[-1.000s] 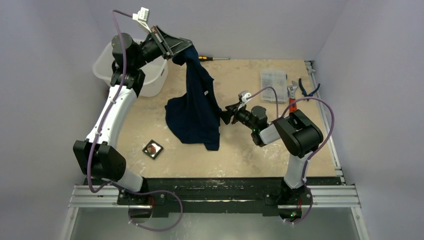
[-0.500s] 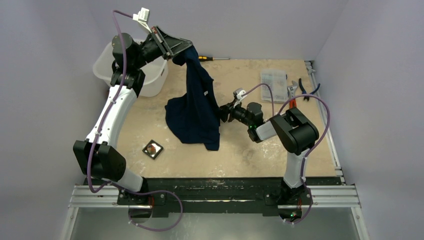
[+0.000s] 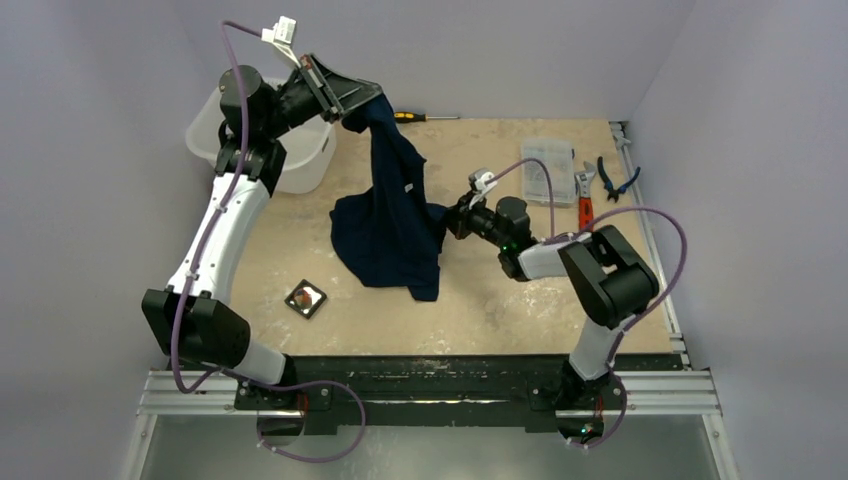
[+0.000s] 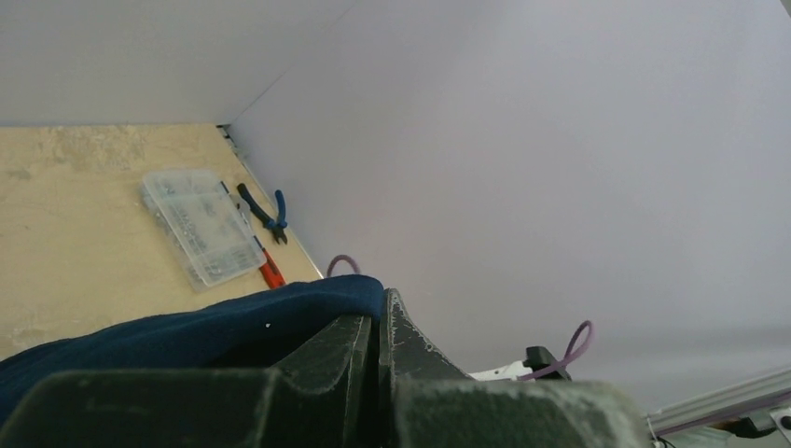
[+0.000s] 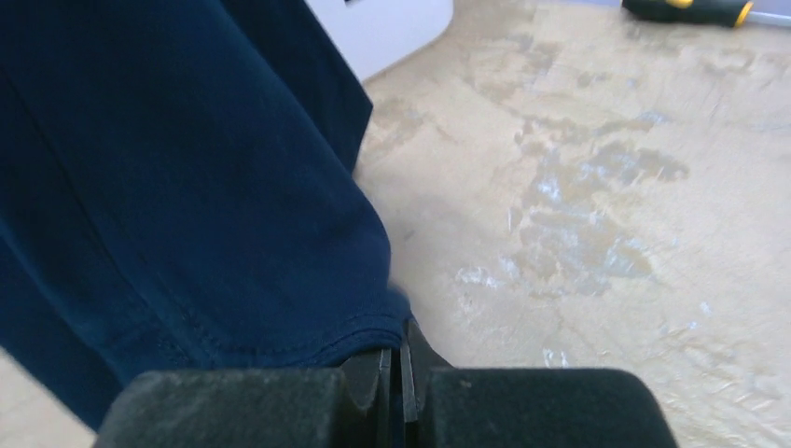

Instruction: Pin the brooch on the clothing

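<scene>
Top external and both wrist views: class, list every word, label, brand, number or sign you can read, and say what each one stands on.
No text can be read in any view.
White label on the navy T-shirt: too small to read.
Clear parts box: no legible print; any marks are blurred.
Screwdriver handle: no brand legible.

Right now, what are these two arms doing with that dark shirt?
The left end effector holds the navy T-shirt up by one edge, so it hangs down to the table. The right end effector is closed on a hem at its side. The brooch lies in its small black tray, not yet picked up.
</scene>
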`<action>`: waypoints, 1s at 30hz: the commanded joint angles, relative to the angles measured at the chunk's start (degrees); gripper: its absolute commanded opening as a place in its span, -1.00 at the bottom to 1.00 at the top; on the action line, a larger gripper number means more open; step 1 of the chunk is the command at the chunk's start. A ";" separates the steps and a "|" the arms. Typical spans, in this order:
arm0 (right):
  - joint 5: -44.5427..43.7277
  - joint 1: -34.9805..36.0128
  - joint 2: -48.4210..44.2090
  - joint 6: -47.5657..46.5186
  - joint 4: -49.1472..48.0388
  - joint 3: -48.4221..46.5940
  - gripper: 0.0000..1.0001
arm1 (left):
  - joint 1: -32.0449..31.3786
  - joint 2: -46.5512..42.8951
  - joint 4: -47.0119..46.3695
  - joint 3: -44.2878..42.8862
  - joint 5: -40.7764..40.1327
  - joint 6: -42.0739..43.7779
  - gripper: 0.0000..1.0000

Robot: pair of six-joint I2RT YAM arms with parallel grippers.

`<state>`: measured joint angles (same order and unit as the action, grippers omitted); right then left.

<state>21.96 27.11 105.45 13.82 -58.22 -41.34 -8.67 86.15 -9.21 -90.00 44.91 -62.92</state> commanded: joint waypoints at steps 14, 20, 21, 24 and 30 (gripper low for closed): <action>-16.74 0.29 -37.41 -6.57 40.96 -16.94 -1.00 | 1.19 -11.17 10.08 -5.41 -7.40 7.27 -1.00; -18.92 0.27 -43.45 -7.21 47.00 -23.91 -1.00 | 1.20 -14.31 15.83 -8.16 -11.16 9.64 -1.00; -19.16 0.29 -44.60 -7.27 47.69 -24.80 -1.00 | 1.20 -14.99 16.81 -8.29 -12.06 10.03 -1.00; -19.23 0.24 -46.68 -7.87 49.83 -28.01 -1.00 | 1.20 -16.69 18.42 -8.95 -14.68 11.00 -1.00; -19.84 0.29 -49.25 -9.40 55.89 -35.59 -1.00 | 1.20 -19.44 19.61 -10.67 -19.16 11.43 -1.00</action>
<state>3.90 27.27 58.37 6.50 -6.26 -70.98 -7.88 69.17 10.22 -97.76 30.41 -52.84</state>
